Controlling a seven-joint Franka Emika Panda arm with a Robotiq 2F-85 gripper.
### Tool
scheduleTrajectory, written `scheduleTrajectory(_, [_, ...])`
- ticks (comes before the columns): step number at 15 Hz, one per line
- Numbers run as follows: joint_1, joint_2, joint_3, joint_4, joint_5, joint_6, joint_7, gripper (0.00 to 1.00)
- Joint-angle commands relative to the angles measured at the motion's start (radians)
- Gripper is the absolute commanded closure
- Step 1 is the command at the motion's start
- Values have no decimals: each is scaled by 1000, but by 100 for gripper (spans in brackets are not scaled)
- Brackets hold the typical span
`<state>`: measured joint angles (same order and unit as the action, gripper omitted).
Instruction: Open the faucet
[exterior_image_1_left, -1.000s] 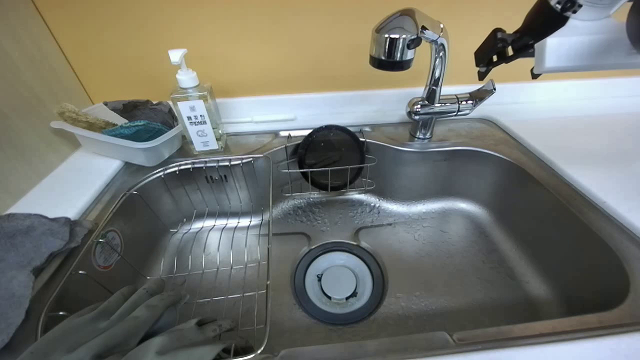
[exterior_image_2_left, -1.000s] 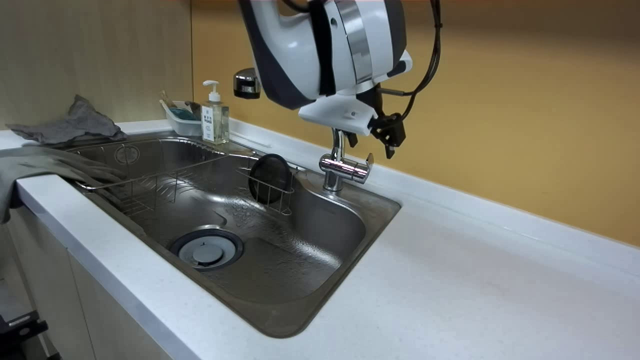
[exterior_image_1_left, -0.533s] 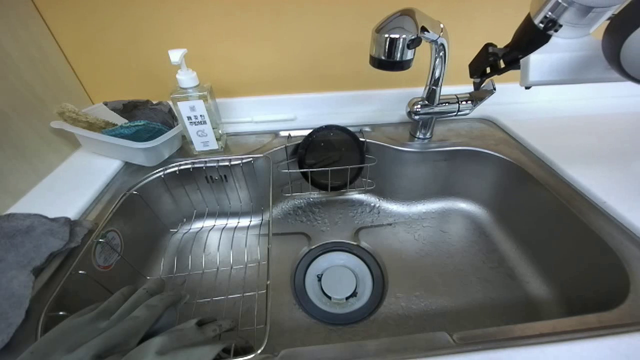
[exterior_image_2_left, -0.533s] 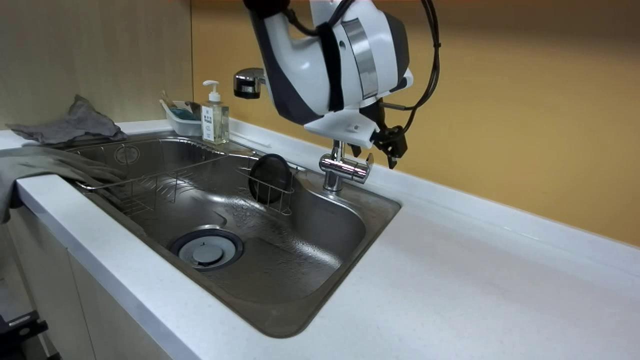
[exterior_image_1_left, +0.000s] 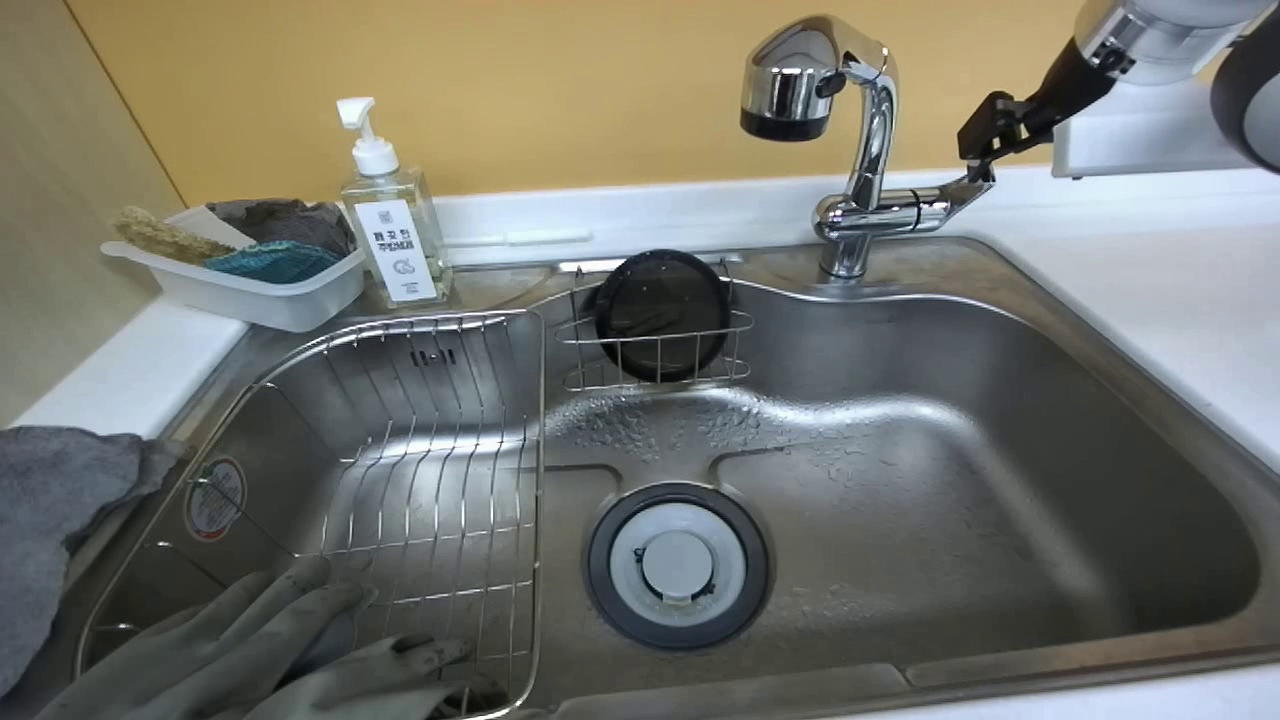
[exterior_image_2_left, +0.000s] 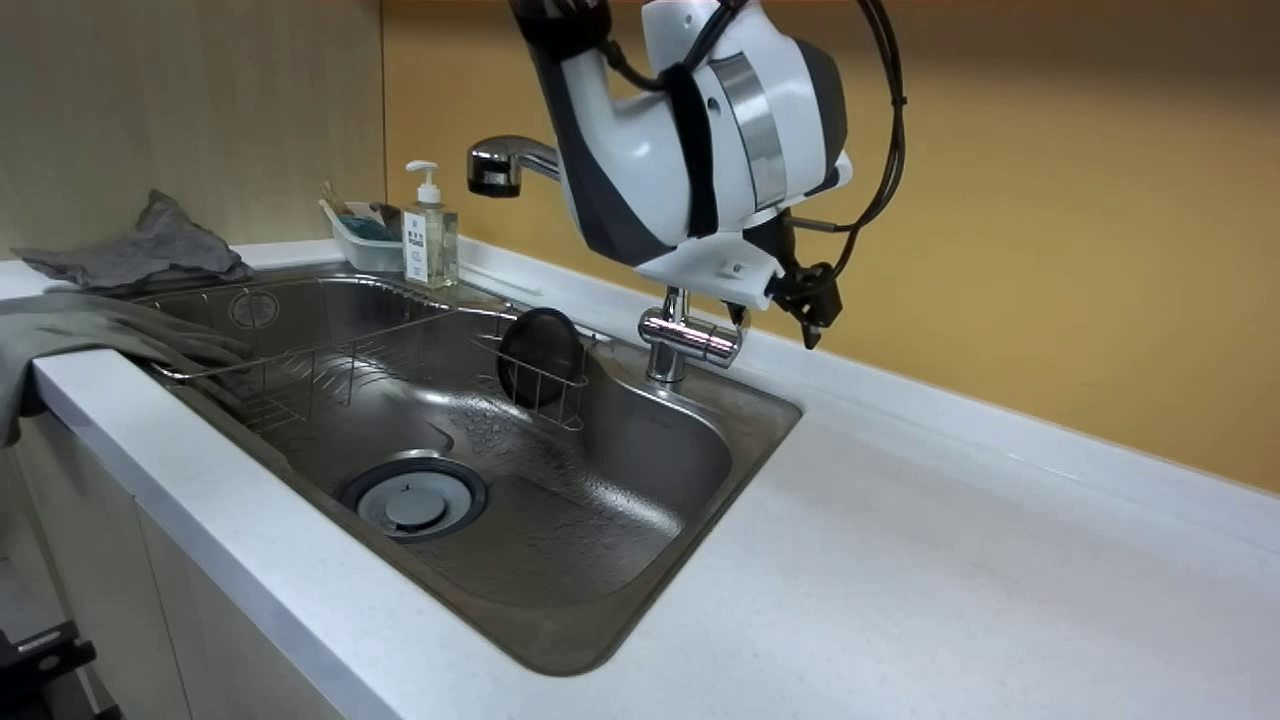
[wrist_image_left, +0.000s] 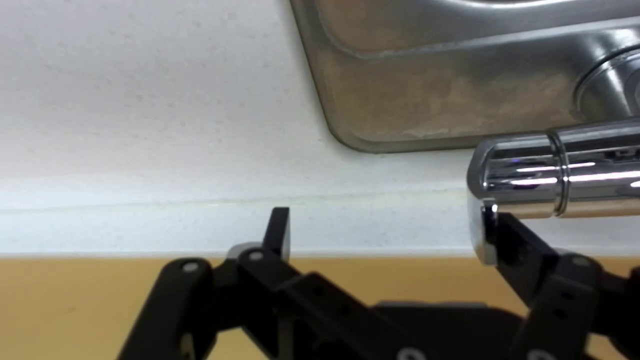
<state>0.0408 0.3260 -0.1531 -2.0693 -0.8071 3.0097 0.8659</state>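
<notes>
Black two-fingered gripper (wrist_image_left: 385, 227) spread wide at the flat chrome lever (wrist_image_left: 477, 225)

A shiny chrome faucet (exterior_image_1_left: 872, 150) with a slim neck and a bulbous, rounded spray head (exterior_image_1_left: 790, 90) stands upright on the back rim of a brushed-steel sink (exterior_image_1_left: 930, 520), near the corner that borders a long stretch of white table (exterior_image_2_left: 900, 540). The lever juts from the end of its horizontal chrome barrel (wrist_image_left: 590, 172). A white and dark-grey robot arm (exterior_image_2_left: 650, 150) carries the gripper and, in an exterior view, hides part of the faucet's neck.

In the wrist view the two fingers stand well apart, with the lever in the gap between them — just beside one fingertip (wrist_image_left: 522, 245) and well away from the other. Whether that nearer fingertip touches the lever cannot be told for certain.

Toward the far end of the sink, a clear, square-sided bottle (exterior_image_1_left: 398, 235) with a white pump stands upright just beside a white plastic tray (exterior_image_1_left: 290, 305) of cloths and scrubbers. A round black disc (exterior_image_1_left: 665, 300) stands on edge in a wire holder (exterior_image_1_left: 742, 325) at the basin's back wall, and water drops (exterior_image_1_left: 625, 425) dot the steel below it. Grey-green rubber gloves (exterior_image_1_left: 250, 640) lie over a steel wire rack (exterior_image_1_left: 541, 430); a crumpled grey cloth (exterior_image_1_left: 70, 530) rests at the sink's edge.
</notes>
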Motion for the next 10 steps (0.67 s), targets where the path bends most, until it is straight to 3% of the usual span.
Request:
scheduleTrajectory(1, [39, 23, -56, 40, -40, -11, 70, 0])
scheduleTrajectory(10, [122, 89, -178, 85, -36, -5, 137, 0])
